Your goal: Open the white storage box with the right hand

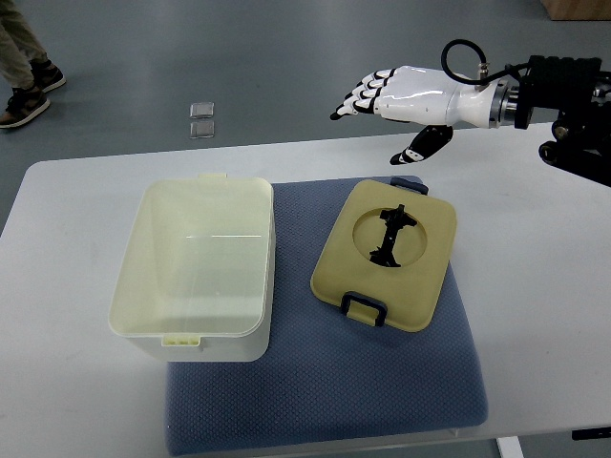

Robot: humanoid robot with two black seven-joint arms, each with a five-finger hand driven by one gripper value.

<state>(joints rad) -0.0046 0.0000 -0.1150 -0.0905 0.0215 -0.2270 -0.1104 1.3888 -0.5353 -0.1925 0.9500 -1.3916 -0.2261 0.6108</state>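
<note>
The white storage box [196,272] stands open on the left part of the blue mat [325,372], its inside empty. Its cream lid [387,253] lies flat on the mat to the right of the box, with a round cut-out, a black handle piece in the middle and a dark latch at its near edge. My right hand [391,107] comes in from the right edge and hovers above the table's far edge, beyond the lid, fingers spread and holding nothing. It is apart from both lid and box.
The white table [554,286] carries the mat. Two small clear squares [201,120] lie on the floor beyond the table. A person's shoes [29,91] show at the top left corner.
</note>
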